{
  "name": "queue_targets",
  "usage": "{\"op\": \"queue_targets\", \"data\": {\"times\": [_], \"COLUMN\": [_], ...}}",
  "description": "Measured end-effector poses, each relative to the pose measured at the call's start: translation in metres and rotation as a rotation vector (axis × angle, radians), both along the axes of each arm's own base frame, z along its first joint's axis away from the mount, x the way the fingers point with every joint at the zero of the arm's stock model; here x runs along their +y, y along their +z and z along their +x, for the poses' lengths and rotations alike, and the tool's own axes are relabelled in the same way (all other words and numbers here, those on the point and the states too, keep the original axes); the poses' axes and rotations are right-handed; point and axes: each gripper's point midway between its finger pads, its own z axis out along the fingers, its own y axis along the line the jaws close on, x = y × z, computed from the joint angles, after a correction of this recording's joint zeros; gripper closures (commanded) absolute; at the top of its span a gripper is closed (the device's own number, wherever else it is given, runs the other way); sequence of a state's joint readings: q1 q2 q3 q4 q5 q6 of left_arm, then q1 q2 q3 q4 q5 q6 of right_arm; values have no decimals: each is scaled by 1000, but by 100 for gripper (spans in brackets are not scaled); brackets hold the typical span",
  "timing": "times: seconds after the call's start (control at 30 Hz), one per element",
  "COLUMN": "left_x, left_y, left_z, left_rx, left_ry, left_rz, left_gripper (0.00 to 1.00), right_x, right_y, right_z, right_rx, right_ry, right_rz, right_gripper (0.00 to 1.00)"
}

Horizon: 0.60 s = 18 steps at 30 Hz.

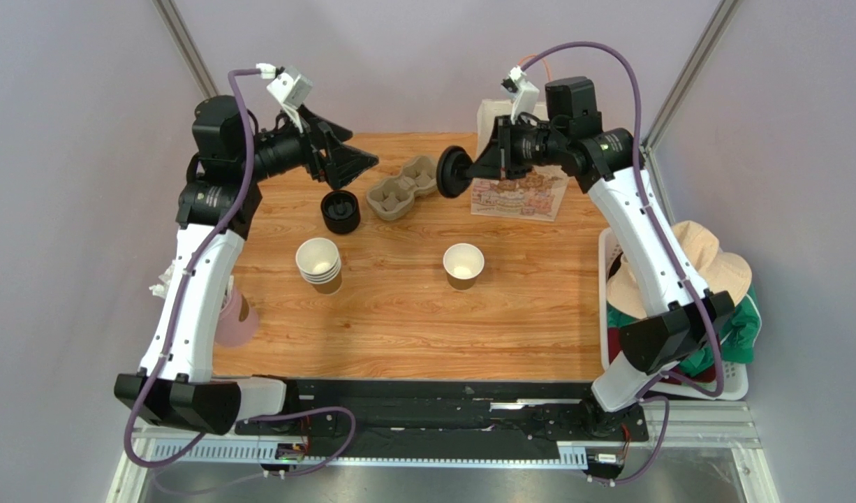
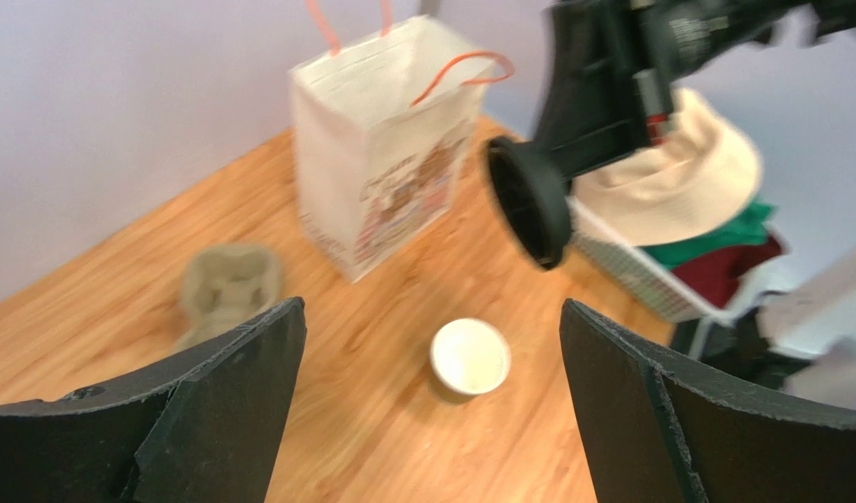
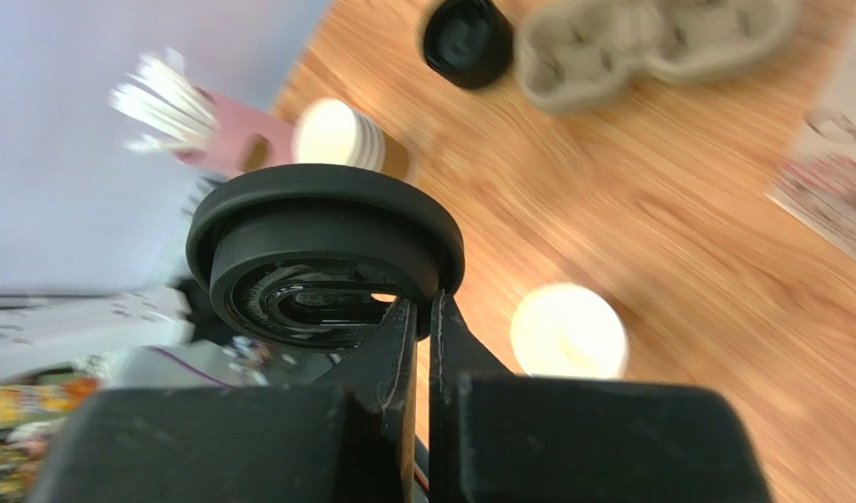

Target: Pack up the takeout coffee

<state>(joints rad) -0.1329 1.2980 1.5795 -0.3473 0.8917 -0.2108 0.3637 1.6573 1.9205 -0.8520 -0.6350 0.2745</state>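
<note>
Upright at centre frame, the small kraft-brown paper cup (image 1: 464, 264) stands lidless. A round black plastic lid (image 1: 452, 171) hangs on edge, pinched by the right gripper (image 1: 472, 168); the left gripper (image 1: 354, 152) gapes wide.

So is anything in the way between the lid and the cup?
Nothing visible. The right gripper holds the lid in the air; the lone cup stands open on the table, bare wood around it. The carrier sits off to the side.
</note>
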Motion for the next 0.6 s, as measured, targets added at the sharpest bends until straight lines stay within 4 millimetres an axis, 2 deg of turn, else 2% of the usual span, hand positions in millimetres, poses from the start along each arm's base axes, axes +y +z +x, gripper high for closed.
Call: {"op": "queue_targets", "data": {"times": [0.17, 0.37, 0.5, 0.6], "left_x": [24, 41, 46, 47], "left_y": [-28, -74, -81, -82], "left_z": [1, 6, 6, 6], "left_rx": [-25, 32, 41, 40], "left_ry": [137, 199, 218, 219], "left_rz": [140, 263, 298, 303], "left_gripper": [1, 1, 2, 2], "right_x": [-35, -60, -66, -64], "right_y": [-40, -114, -149, -162], "right_z": [-33, -51, -54, -53], "right_rx": [35, 150, 203, 210], "right_ry": [36, 155, 204, 231], "right_rz": [-252, -509, -642, -710], "right_gripper": [100, 100, 100, 100]}}
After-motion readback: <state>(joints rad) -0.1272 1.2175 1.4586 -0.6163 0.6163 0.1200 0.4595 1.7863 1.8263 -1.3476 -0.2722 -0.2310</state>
